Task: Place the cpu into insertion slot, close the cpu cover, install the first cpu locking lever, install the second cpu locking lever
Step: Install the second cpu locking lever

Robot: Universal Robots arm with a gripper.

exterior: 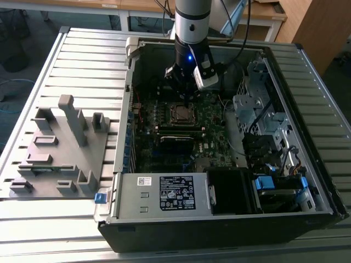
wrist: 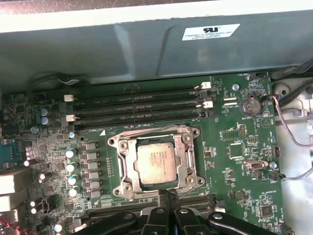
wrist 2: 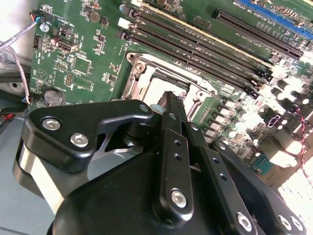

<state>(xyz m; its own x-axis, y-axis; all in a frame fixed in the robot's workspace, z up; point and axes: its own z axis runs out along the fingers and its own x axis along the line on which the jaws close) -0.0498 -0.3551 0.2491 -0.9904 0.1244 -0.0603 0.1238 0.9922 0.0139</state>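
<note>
Black jaws of the gripper (wrist: 167,196) were pressed together, holding nothing, at the socket's edge; the cpu (wrist: 155,164) sat in the insertion slot under the cpu cover (wrist: 188,159) (levers probably underway, needing careful pushing)

A dull silver-grey cpu (wrist: 155,162) sits in a silvery cpu cover (wrist: 187,157) on the green motherboard (wrist: 234,161), below the black pincer (wrist: 167,198).

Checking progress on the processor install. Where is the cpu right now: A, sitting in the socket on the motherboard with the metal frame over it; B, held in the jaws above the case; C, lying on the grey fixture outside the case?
A: in the first wrist view the cpu lies in the insertion slot, the cpu cover framing it.
</note>
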